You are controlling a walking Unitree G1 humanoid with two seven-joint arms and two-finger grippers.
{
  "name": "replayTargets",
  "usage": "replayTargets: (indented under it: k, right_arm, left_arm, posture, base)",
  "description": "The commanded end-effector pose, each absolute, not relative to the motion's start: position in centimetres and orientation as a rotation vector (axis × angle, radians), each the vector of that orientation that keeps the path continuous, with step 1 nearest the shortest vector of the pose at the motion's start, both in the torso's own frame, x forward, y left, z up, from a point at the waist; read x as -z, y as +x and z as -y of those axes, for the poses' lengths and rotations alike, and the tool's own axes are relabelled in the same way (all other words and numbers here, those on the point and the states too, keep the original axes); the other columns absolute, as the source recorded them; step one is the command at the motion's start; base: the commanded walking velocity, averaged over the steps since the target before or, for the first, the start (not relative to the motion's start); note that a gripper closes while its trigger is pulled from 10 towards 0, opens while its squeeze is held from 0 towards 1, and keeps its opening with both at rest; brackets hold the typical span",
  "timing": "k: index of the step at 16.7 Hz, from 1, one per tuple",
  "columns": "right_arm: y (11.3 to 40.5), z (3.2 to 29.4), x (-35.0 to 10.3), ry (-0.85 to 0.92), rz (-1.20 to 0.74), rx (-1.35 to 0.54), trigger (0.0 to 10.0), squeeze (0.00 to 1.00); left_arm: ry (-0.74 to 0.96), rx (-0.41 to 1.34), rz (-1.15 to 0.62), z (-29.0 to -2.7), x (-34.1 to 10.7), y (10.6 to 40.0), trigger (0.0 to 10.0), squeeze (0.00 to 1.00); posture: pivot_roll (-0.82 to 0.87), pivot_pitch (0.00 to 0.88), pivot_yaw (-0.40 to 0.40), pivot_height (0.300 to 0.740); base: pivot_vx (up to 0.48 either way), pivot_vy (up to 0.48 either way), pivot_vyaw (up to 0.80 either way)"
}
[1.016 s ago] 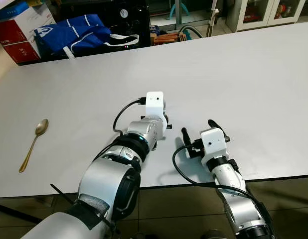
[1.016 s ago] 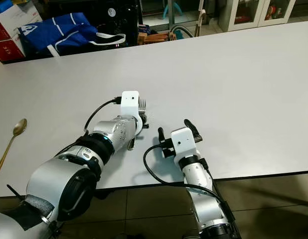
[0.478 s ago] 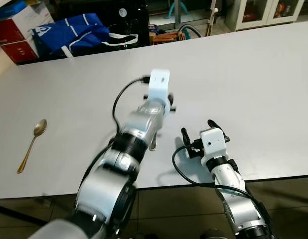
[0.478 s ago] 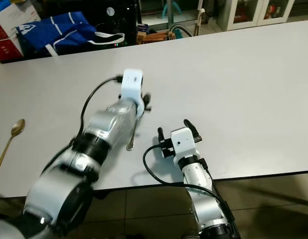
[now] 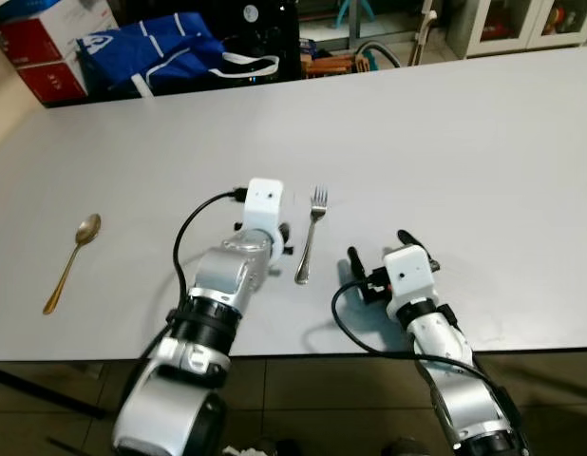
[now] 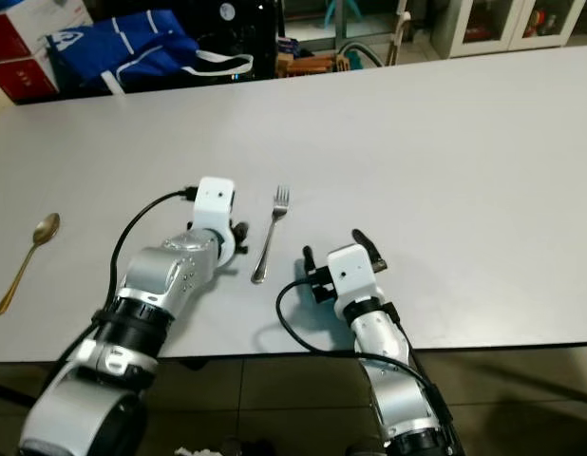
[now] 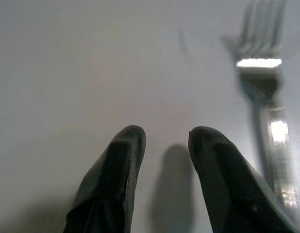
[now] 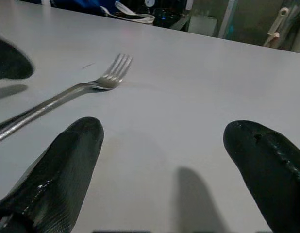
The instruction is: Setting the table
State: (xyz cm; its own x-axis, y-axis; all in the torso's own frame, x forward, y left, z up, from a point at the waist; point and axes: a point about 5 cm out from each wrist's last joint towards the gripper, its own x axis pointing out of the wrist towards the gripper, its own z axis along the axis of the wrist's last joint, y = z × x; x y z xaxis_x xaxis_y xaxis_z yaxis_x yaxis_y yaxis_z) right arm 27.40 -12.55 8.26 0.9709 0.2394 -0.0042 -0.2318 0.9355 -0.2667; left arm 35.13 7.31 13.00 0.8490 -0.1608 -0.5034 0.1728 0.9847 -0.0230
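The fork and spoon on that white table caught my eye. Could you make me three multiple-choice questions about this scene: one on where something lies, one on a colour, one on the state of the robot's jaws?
1. Where does the fork lie?
A. Between the two grippers
B. At the table's far edge
C. Beside the spoon

2. What colour is the spoon?
A. Black
B. Gold
C. Blue

3. How do the jaws of the right gripper stand?
A. Shut on the fork
B. Shut on nothing
C. Open, holding nothing

Answers:
1. A: the fork rests on the table with the left gripper on one side and the right gripper on the other.
2. B: its bowl and handle look golden.
3. C: the right wrist view shows its fingers wide apart with bare table between.
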Motion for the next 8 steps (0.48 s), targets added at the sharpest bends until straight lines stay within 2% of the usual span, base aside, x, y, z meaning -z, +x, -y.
replayTargets:
  k: [1, 8]
  right_arm:
    - [27.4, 12.4, -8.1, -0.263, 0.017, -0.252, 10.0, 0.00]
    - [27.2, 12.9, -8.2, -0.277, 0.013, -0.245, 10.0, 0.00]
  left_arm:
    - [0.013, 0.169, -0.558, -7.3, -12.7, 34.8, 10.0, 0.00]
    - [-0.119, 0.244, -0.718, -4.6, -11.4, 32.6, 10.0, 0.00]
  posture:
    - [-0.22, 0.039, 0.150, 0.731]
    - [-0.25, 0.054, 0.150, 0.731]
  base:
    - [0.000, 0.000, 0.00]
    - [0.000, 0.000, 0.00]
